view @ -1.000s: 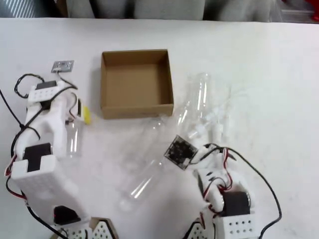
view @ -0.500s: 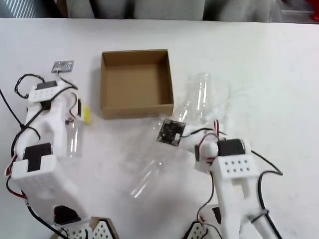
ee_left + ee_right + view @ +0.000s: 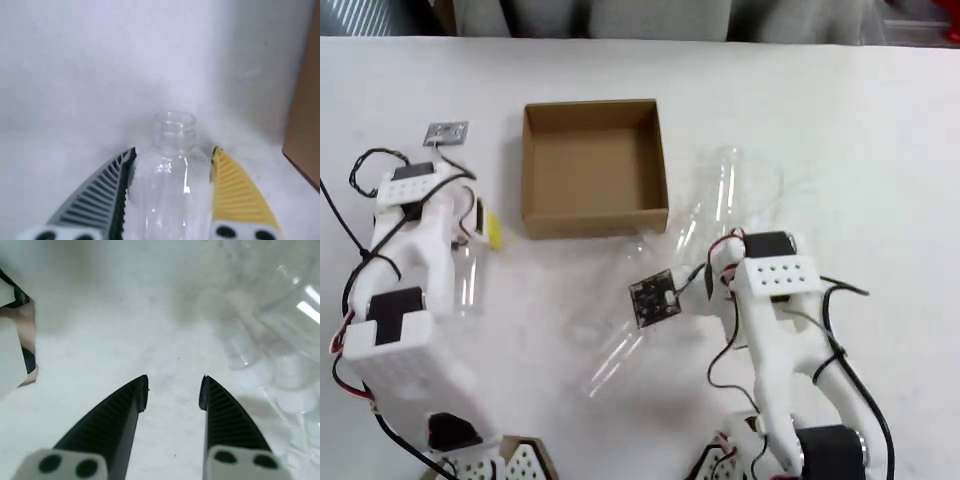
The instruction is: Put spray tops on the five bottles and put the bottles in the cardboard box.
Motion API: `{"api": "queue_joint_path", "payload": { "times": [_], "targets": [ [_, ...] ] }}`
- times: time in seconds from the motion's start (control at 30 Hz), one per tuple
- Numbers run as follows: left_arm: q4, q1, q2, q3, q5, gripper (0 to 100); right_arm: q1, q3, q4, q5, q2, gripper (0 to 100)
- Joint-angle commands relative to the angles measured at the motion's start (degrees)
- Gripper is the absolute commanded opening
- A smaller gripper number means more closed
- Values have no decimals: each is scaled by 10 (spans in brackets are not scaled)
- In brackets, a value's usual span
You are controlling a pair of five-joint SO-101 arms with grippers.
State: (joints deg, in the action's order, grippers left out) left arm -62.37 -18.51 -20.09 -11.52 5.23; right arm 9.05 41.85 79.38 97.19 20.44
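Note:
My left gripper [image 3: 173, 152] is shut on a clear bottle [image 3: 172, 175]. Its grey and yellow fingers press on the shoulders, and the open neck [image 3: 173, 127] carries no spray top. In the high view this bottle [image 3: 468, 272] lies left of the cardboard box [image 3: 592, 165], beside the yellow finger [image 3: 493, 230]. My right gripper [image 3: 172, 385] is open over bare table with nothing between its black fingers. Clear bottles [image 3: 280, 325] lie just beyond it. A long clear bottle [image 3: 620, 335] lies slantwise in front of the box, and more bottles [image 3: 715, 195] lie to the box's right.
The right arm [image 3: 770, 290] reaches across the table's middle, its wrist board [image 3: 655, 298] above the slanting bottle. The left arm's small grey wrist board is at the far left. The box's brown wall [image 3: 306, 120] stands close by the left gripper. White table stretches behind and to the right.
The right arm has unfolded from the front edge and swung out over the middle of the table toward the bottles. The left arm and its bottle have kept still.

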Motion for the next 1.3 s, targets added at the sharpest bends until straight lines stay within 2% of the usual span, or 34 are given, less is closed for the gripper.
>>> {"api": "queue_joint_path", "payload": {
  "times": [0.0,0.13,0.23,0.4,0.5,0.87,1.27],
  "targets": [
    [11,-8,3,24,-4,103,15,-60,7,4,-28,149],
    [11,-8,3,25,7,103,34,-99,-2,-24,-69,149],
    [11,-6,3,24,38,103,43,-118,-3,-22,-99,149],
    [11,-1,3,23,42,102,43,-159,-3,-7,-150,187],
    [11,-1,3,23,43,102,34,-187,-3,-6,-183,230],
    [11,-1,3,25,43,102,-47,-219,-39,47,-269,229],
    [11,-1,3,26,43,102,-35,-220,-38,32,-322,229]
  ]
}}
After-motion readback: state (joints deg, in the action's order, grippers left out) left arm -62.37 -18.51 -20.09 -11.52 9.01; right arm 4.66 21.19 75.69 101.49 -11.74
